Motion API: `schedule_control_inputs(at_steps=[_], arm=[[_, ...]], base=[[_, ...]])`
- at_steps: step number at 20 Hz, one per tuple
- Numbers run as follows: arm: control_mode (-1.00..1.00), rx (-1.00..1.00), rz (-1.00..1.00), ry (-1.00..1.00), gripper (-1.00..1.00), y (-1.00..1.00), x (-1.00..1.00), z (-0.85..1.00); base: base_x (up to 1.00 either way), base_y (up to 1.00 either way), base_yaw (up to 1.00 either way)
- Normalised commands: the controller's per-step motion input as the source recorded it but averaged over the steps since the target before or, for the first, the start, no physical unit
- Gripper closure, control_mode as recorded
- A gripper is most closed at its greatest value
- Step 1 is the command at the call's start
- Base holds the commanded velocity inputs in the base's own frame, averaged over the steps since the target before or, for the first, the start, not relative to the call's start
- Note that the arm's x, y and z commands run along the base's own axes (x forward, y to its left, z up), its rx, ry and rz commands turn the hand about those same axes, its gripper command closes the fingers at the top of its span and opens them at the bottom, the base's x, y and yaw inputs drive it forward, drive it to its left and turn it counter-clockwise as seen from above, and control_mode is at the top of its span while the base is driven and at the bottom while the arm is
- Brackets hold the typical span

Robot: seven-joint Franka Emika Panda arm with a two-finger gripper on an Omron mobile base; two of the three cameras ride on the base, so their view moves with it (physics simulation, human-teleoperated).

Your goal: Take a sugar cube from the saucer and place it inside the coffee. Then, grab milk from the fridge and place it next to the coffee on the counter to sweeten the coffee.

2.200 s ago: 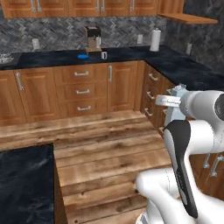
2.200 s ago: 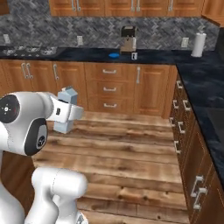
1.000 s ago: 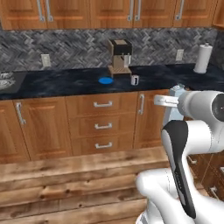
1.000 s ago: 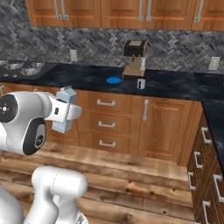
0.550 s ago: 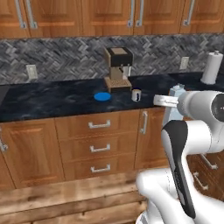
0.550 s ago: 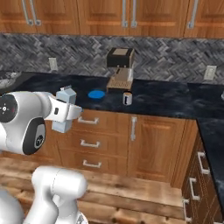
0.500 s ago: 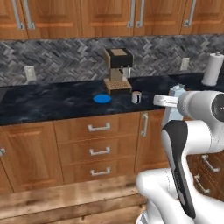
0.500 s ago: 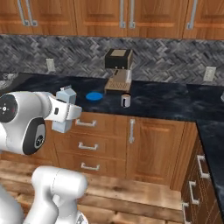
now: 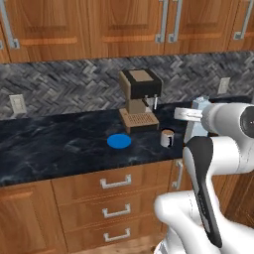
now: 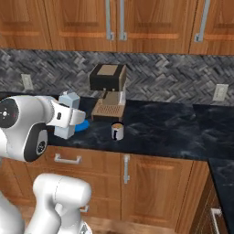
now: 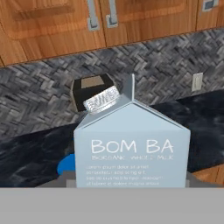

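My gripper [image 9: 192,115] is shut on the milk [image 9: 200,106], a pale carton with a gabled top, and holds it upright in the air at the counter's front edge. In the hand view the milk [image 11: 131,146] stands close before the camera and hides the fingertips. The coffee [image 9: 167,138], a small white mug, stands on the counter [image 9: 54,149] just left of the carton, and the blue saucer [image 9: 119,141] lies left of the mug. From the right base view the milk [image 10: 70,103] partly covers the saucer [image 10: 84,125]; the coffee [image 10: 117,131] is to its right. The sugar cube is hidden, and the fridge is out of view.
A brown-and-black coffee machine [image 9: 140,99] stands against the backsplash behind the saucer and mug. Wooden wall cabinets [image 9: 124,25] hang above, and drawers with silver handles [image 9: 115,182] sit under the counter. The counter turns a corner at the right [image 10: 224,169].
The base has driven up to the counter, so the whole scene has grown and shifted. The carton stays in the gripper in the same pose.
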Motion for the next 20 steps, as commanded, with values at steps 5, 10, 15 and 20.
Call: schedule_control_inputs(at_steps=[5,10,15,20], arm=[[1.0,0.0,0.0,0.0,1.0,0.0,0.0,0.0],[-1.0,-0.02,-0.01,-0.02,1.0,-0.06,0.07,0.0],[-1.0,-0.01,0.01,0.0,1.0,-0.51,0.02,0.0],[-1.0,0.0,0.28,0.0,1.0,-0.51,0.28,-0.02]], base=[[0.84,-0.05,-0.04],[0.32,-0.06,-0.02],[0.0,0.0,0.0],[0.0,0.0,0.0]])
